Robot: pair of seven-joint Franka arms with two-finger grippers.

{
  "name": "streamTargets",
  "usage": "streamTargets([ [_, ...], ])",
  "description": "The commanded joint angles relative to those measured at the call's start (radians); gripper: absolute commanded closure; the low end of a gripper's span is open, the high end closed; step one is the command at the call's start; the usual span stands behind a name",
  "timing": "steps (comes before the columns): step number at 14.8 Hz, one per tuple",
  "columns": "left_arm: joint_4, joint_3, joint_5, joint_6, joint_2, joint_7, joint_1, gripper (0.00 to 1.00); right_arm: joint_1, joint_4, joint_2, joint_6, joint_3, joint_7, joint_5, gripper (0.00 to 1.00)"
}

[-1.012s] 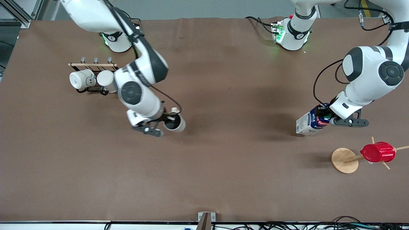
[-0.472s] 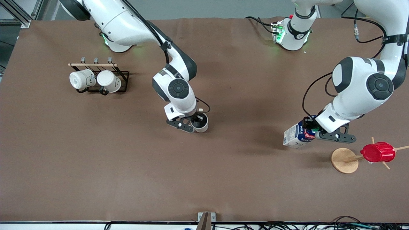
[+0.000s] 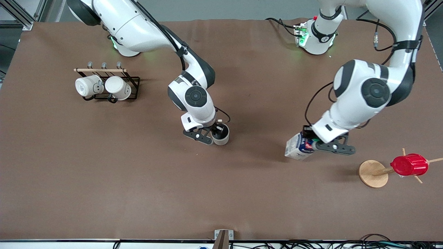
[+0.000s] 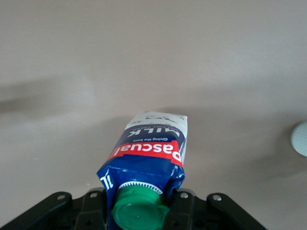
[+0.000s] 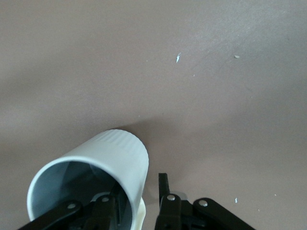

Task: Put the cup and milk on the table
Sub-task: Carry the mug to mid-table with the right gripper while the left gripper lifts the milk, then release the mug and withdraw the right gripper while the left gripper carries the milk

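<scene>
Two white mugs (image 3: 103, 87) hang on their sides from a black wire rack (image 3: 107, 82) topped by a wooden rail, toward the right arm's end. Toward the left arm's end, a red ribbed cup (image 3: 409, 164) sits on a peg of a wooden stand (image 3: 373, 173) with a round base.

The front camera hangs high, facing both arm bases across the whole brown desk (image 3: 104, 180). The left wrist camera sits close above the left tool (image 4: 139, 211), looking down along the milk carton (image 4: 148, 158) onto the desk. The right wrist camera looks likewise past the right tool (image 5: 139, 206) and the cup (image 5: 91, 172). The front view also takes in the carton (image 3: 297, 147) and the cup (image 3: 221, 135).
</scene>
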Motion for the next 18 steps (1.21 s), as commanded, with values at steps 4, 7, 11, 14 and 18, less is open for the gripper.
streamTargets([
  [4,0.184,0.009,0.022,-0.111,0.121,-0.161,-0.138,0.96,-0.074,0.008,-0.094,-0.132,0.012,0.000,-0.026,0.00],
  [7,0.230,0.013,0.023,-0.125,0.174,-0.219,-0.199,0.96,-0.192,-0.012,-0.273,-0.325,0.009,-0.180,-0.028,0.00],
  [11,0.274,0.012,0.108,-0.125,0.243,-0.342,-0.287,0.96,-0.413,-0.037,-0.471,-0.525,0.007,-0.486,-0.020,0.00],
  [14,0.298,0.012,0.112,-0.128,0.274,-0.388,-0.339,0.97,-0.502,-0.034,-0.571,-0.614,-0.025,-0.667,-0.001,0.00],
  [18,0.299,0.010,0.111,-0.128,0.274,-0.391,-0.355,0.96,-0.495,-0.032,-0.700,-0.684,-0.229,-0.940,0.102,0.00],
])
